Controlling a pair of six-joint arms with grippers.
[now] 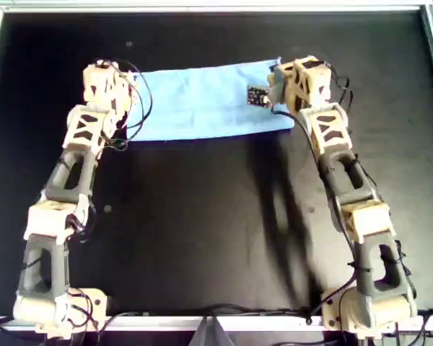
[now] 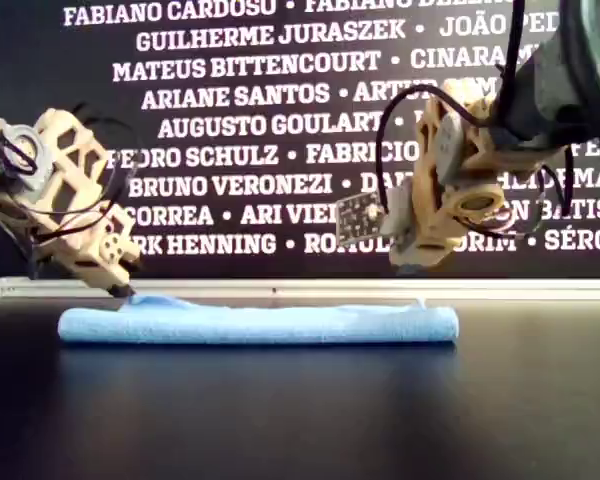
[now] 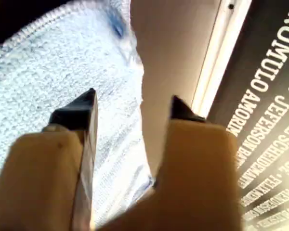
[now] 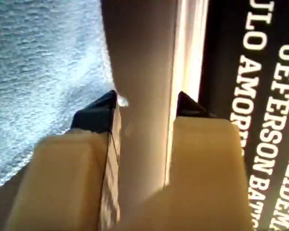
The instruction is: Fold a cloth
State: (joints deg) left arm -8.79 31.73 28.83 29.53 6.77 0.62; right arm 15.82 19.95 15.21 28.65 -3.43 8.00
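Overhead view: thin light-blue fabric cloth, folded to a strip at 12 o'clock on black bench, looks light, limp; take end corners; left pincer, right pincer both wide, empty.

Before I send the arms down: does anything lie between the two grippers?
Only the cloth, spanning from the left gripper to the right gripper in the overhead view.

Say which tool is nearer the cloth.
Left. The left tool touches the cloth at its end on the exterior view's left; the right tool hangs above the other end.
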